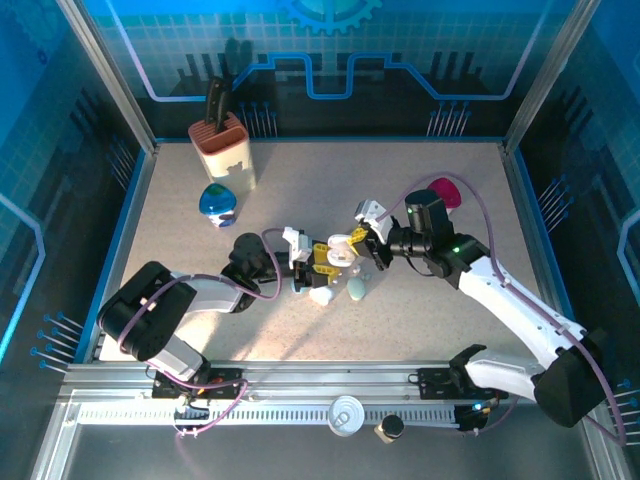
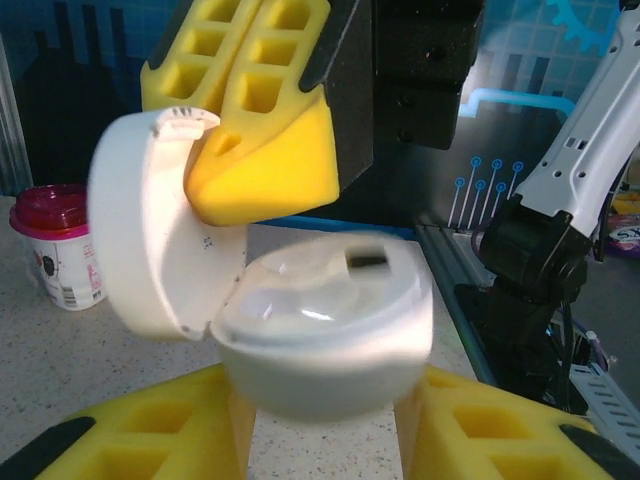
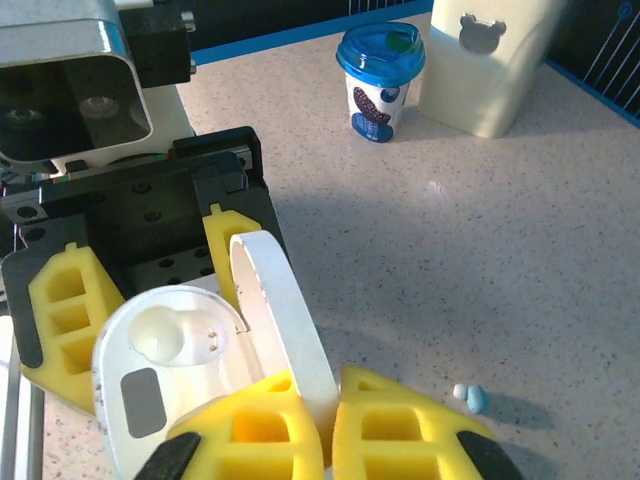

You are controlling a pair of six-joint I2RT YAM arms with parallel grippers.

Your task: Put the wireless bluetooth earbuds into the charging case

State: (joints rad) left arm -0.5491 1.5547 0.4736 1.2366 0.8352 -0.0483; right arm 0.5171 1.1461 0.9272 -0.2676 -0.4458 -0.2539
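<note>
ROBOT ARMS MEET OVER AN OPEN EARBUD CASE: Two arms converge on a white charging case (image 1: 341, 254) at the centre of the overhead view. The left gripper (image 2: 325, 440), reaching in from the lower left, has its yellow fingers part open at the case's rounded base, its jaws not yet closed on it. The right gripper (image 3: 333, 420), coming in from the lower right, is pinched tight on the rim of the lid (image 3: 285, 310), which stands hinged open and nearly upright beside the base.

The right wrist view shows a round white hollow inside the open base at lower left. It cannot be told whether an earbud sits in it. At the lower right of that view a tiny white-and-pale-blue piece (image 3: 470, 397) lies alone on the speckled table (image 3: 480, 250), too small to identify.

In the overhead view two pastel pebble-shaped cases, one whitish (image 1: 322, 295) and one pale green (image 1: 357, 288), lie on the table just below the grippers. A knife block (image 1: 222, 148) stands at upper left with a blue-lidded cup (image 1: 217, 203) just below it. A pink-lidded cup (image 1: 447, 192) sits right of centre, beside the right arm's wrist.
</note>
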